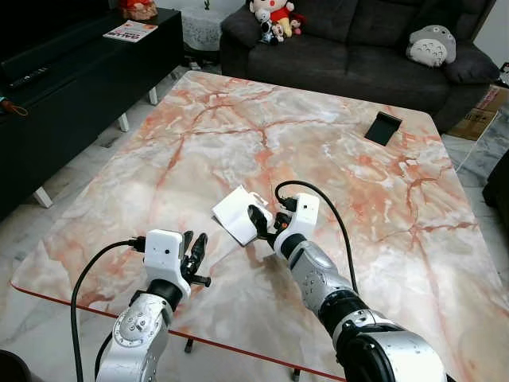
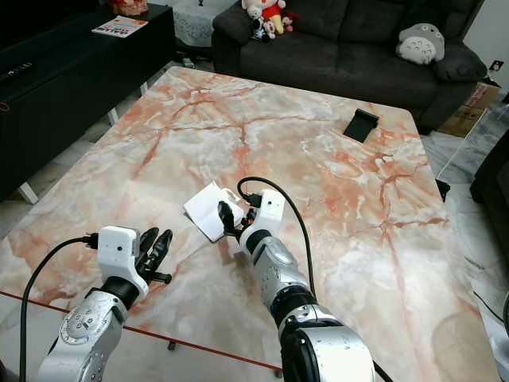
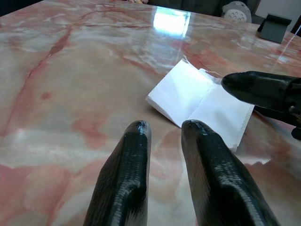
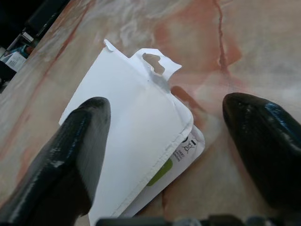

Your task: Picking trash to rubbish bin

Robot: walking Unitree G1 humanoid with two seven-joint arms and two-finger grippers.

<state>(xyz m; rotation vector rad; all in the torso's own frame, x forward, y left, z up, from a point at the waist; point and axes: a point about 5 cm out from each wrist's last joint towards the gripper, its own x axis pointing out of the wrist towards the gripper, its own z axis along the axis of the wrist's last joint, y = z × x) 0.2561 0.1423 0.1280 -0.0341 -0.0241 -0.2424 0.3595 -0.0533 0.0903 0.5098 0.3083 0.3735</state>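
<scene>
Right end effector [image 1: 262, 221] stands wide open around the white packet [image 1: 236, 215], holding nothing, at lower centre of the frame on the marble surface [image 1: 334, 151]. Left end effector [image 1: 195, 253], lower left, has fingers partly open, empty.

A small crossed-out-bin recycling mark was seen printed on the white packet [image 4: 141, 141], beside a green patch. Lettering on the magazine [image 1: 130, 31] was too small to be read.
</scene>
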